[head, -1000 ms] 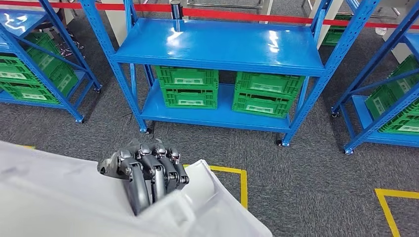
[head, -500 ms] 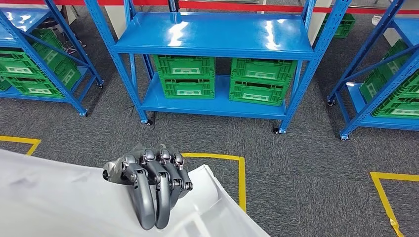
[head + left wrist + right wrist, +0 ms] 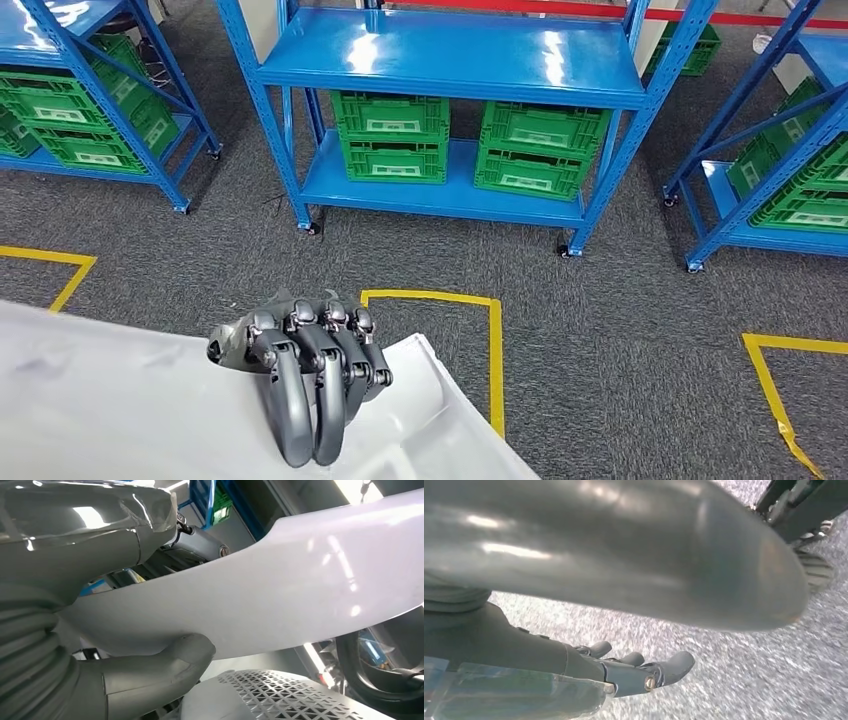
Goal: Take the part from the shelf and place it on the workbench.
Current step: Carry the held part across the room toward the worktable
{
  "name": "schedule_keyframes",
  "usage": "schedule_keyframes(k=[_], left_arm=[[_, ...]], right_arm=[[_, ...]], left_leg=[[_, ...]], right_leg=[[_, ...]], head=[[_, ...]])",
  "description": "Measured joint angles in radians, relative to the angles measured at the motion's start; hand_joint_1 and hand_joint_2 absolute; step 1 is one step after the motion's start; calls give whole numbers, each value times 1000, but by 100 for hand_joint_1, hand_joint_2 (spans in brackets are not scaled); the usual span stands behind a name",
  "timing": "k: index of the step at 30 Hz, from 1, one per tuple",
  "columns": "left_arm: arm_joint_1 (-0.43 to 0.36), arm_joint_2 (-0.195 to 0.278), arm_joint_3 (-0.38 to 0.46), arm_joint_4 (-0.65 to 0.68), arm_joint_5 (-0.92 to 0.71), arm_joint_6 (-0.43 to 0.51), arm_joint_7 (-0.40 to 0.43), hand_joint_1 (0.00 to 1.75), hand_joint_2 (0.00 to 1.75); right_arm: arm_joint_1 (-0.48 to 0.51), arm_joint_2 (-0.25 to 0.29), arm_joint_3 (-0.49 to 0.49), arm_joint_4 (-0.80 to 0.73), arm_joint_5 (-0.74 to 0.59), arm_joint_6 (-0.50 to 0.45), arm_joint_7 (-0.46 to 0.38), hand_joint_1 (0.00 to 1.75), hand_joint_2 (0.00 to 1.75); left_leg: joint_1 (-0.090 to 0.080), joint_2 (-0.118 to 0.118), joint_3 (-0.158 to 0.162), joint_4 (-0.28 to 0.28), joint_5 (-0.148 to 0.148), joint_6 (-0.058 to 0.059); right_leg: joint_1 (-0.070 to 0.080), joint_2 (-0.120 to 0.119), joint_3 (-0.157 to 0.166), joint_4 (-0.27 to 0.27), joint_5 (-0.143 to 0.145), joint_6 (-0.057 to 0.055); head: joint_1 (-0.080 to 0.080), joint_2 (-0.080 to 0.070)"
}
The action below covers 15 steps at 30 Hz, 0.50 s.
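Left hand (image 3: 300, 375) clamps the white part (image 3: 120, 400), fingers over its edge, in front of the blue shelf (image 3: 450, 60); right hand (image 3: 624, 670) fingers apart, empty.

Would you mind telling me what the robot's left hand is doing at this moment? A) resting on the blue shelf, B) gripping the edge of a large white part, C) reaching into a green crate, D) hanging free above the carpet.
B: the left hand has its fingers curled over the edge of the white part, and the thumb presses it from the other side.
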Motion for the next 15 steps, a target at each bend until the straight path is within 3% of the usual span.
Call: schedule_keyframes(k=[1,2,3,5,7,8,10,12,15], left_arm=[[0,0,-1,1,0,0,1,175,175],[0,0,-3,1,0,0,1,175,175],[0,0,-4,1,0,0,2,175,175],[0,-1,-8,1,3,-2,7,175,175],[-1,-4,-12,2,5,-2,15,175,175],[-1,-5,-14,2,5,1,19,175,175],[-1,-5,-20,3,2,9,27,175,175],[0,-3,-26,6,-1,19,32,175,175],[2,2,-33,14,-8,27,38,175,175]], right_arm=[[0,0,-2,0,0,0,0,0,0],[-1,0,-3,1,-1,0,2,0,0],[-1,-1,-5,1,-2,0,8,0,0],[-4,-1,-14,2,-5,-1,54,0,0],[-9,0,-33,2,-6,-1,135,0,0],[-9,2,-44,2,-3,-1,174,0,0],[-4,14,-69,-12,15,5,239,0,0],[5,37,-95,-57,44,17,292,0,0],[14,81,-137,-145,78,37,333,0,0]], left_leg=[[-2,0,-16,2,11,0],[-3,0,-33,5,22,0],[-2,0,-49,9,31,-2],[-3,0,-80,26,44,-9],[-6,1,-104,47,55,-18],[-6,1,-111,53,61,-23],[-4,0,-120,57,70,-33],[0,-3,-136,91,28,-47],[12,-5,-182,268,-110,-68]], right_leg=[[0,0,-7,53,-14,6],[0,0,0,77,-9,16],[0,0,26,62,12,27],[-1,0,126,-67,44,39],[2,1,211,-200,31,30],[5,2,226,-229,20,24],[5,1,219,-233,25,11],[0,-3,204,-233,41,-5],[1,-5,172,-232,69,-17]], head=[[0,0],[0,0],[1,0],[1,0],[1,0],[1,0],[2,0],[0,0],[-5,0]])
